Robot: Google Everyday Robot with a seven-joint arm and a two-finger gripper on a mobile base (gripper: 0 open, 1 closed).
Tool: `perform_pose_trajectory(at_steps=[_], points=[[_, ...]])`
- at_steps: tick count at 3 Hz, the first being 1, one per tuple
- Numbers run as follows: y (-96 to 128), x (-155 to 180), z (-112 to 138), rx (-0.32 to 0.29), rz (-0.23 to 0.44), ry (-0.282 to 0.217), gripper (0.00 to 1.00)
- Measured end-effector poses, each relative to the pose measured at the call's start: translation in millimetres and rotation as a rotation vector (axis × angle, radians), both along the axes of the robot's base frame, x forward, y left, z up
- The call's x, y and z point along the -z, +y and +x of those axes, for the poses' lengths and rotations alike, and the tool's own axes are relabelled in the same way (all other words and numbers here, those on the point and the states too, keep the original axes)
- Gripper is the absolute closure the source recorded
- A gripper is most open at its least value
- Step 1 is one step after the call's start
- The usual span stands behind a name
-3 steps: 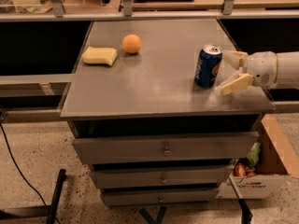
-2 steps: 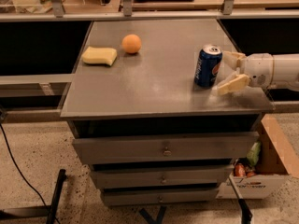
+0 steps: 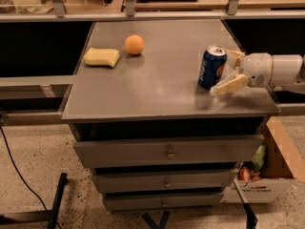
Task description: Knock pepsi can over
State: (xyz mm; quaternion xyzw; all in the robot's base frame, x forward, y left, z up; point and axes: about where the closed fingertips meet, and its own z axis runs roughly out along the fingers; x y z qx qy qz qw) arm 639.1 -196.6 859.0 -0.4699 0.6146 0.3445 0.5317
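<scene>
The pepsi can [image 3: 212, 67], dark blue with a silver top and a red-white logo, stands on the right side of the grey cabinet top [image 3: 162, 75]. My gripper [image 3: 228, 72] reaches in from the right edge, white with cream fingers [image 3: 229, 85]. It is open, with one finger in front of the can and the other behind it, right beside the can's right side. An orange ball [image 3: 134, 45] sits at the far left.
A yellow sponge [image 3: 101, 57] lies left of the ball. The cabinet has several drawers [image 3: 167, 152] below. A cardboard box [image 3: 267, 175] with items stands on the floor at right. A shelf rail [image 3: 143, 15] runs behind the cabinet.
My gripper has moved a little to the left against the can, and the can still stands upright. Ball and sponge have not moved.
</scene>
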Motion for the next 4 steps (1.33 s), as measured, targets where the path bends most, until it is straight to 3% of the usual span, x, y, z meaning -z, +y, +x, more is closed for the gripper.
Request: perform_pose_trajectory(at_steps=[2,3,4], points=[[3.0,-0.6,7.2,0.005,0.057,-0.020,0.38],[3.0,-0.5,7.9,0.000,0.061,-0.019,0.44],[2.7,-5.8,11.4,-0.012,-0.012,0.007,0.56]])
